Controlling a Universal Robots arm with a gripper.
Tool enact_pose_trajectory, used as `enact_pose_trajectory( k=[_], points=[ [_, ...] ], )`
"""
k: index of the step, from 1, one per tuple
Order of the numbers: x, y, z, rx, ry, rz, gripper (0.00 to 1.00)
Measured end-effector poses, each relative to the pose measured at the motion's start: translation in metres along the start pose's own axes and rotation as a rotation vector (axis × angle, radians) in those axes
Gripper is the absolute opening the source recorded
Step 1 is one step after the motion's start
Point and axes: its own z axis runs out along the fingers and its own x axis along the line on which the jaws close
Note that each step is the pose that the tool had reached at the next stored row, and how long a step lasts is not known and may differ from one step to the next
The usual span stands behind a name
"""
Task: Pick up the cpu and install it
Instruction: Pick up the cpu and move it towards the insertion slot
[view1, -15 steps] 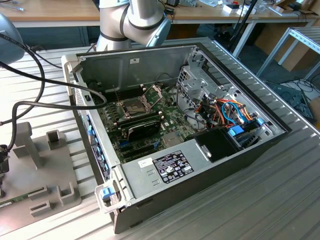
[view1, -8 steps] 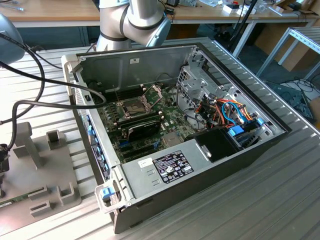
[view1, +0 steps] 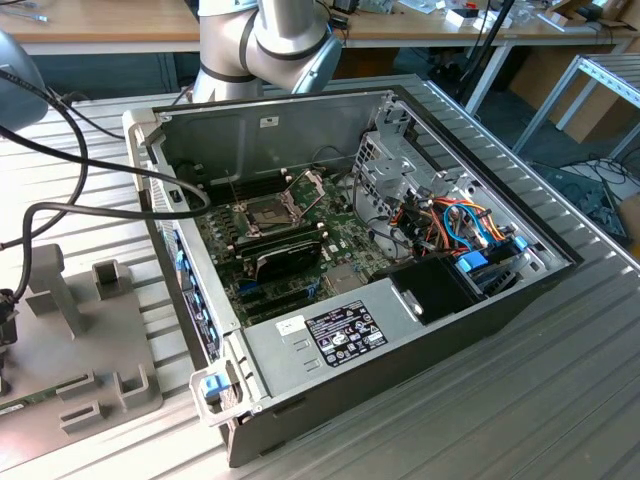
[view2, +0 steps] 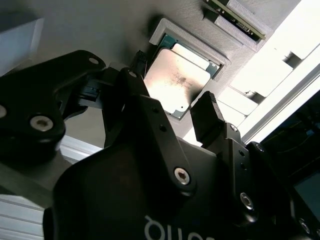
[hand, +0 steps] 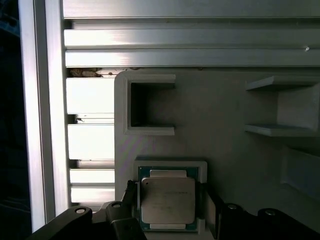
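In the second wrist view, the black gripper (view2: 171, 92) covers the nearest corner of the flat, square, silver-grey cpu (view2: 177, 80). In the first wrist view, its fingers are on either side of the cpu. Contact between gripper and cpu cannot be determined. In the exterior view, the picture edges cut off the silver-and-blue robot arm (view1: 280, 35) and the pale grey moulded fixture tray (view1: 95, 345).
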Motion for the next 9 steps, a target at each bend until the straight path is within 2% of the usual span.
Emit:
enact_pose_trajectory(
  k=[9],
  points=[
    [-0.0001,0.0002,0.0003,-0.0001,-0.0003,0.000,0.63]
  ],
)
